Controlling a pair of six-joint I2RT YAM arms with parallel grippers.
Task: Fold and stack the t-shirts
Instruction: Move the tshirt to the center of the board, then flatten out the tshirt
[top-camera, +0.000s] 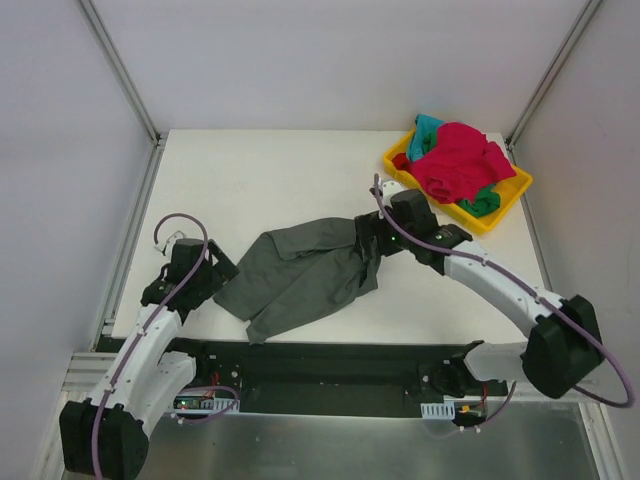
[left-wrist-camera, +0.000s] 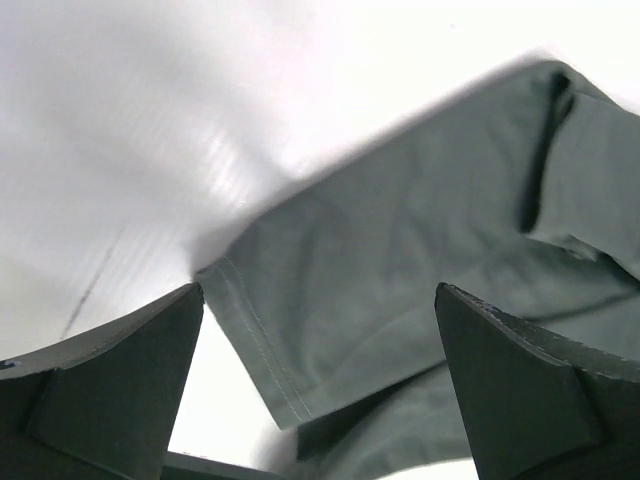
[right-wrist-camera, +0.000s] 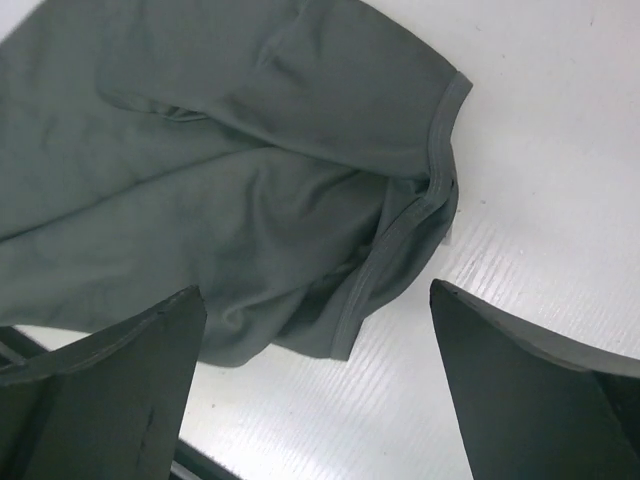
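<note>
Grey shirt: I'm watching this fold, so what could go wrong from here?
1. The shirt lies crumpled, layers overlapping; the open right gripper above its bunched edge may pinch several.
2. The open left gripper sits over only a hem corner and may slip off.
3. One corner lies near the table's front edge; dragging could pull it over.

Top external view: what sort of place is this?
Probably a lab test cell, not a home: a white table boxed in by plain panels on aluminium posts, a left arm and right arm at its near edge, and a yellow bin of t-shirts.
</note>
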